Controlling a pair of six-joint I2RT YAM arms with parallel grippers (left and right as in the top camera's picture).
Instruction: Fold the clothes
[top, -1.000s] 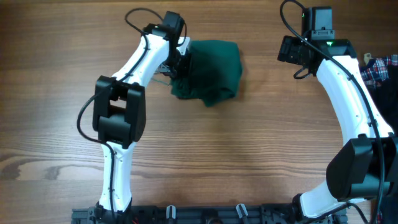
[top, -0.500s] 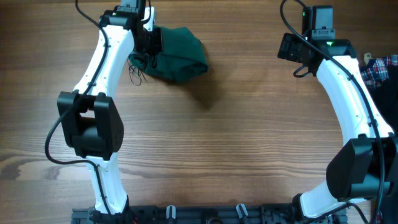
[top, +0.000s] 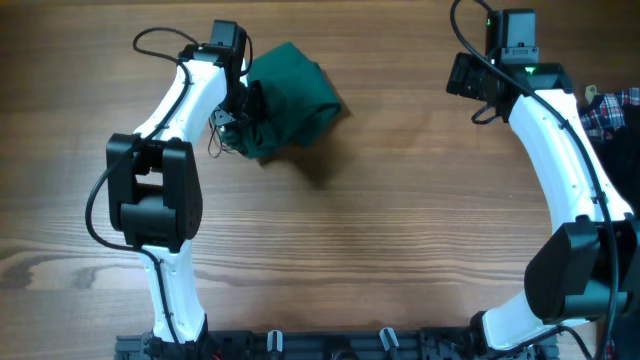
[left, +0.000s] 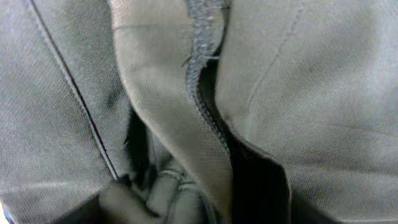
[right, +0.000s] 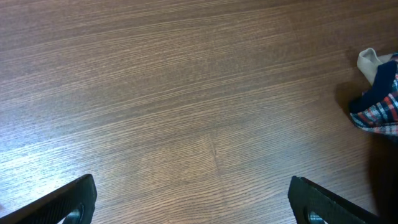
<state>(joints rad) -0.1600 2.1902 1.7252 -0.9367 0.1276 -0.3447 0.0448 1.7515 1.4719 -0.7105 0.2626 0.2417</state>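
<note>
Table (top: 400, 250), clothes (top: 292, 92) perhaps touching end effector (top: 244, 120)

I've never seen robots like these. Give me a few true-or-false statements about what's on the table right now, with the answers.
1. The green garment lies spread out flat. False: it is bunched into a heap.
2. The left gripper is right up against the garment. True.
3. The right gripper holds the garment. False: it is open over bare table, holding nothing.
4. A plaid cloth lies at the table's edge, beside the right arm. True.
</note>
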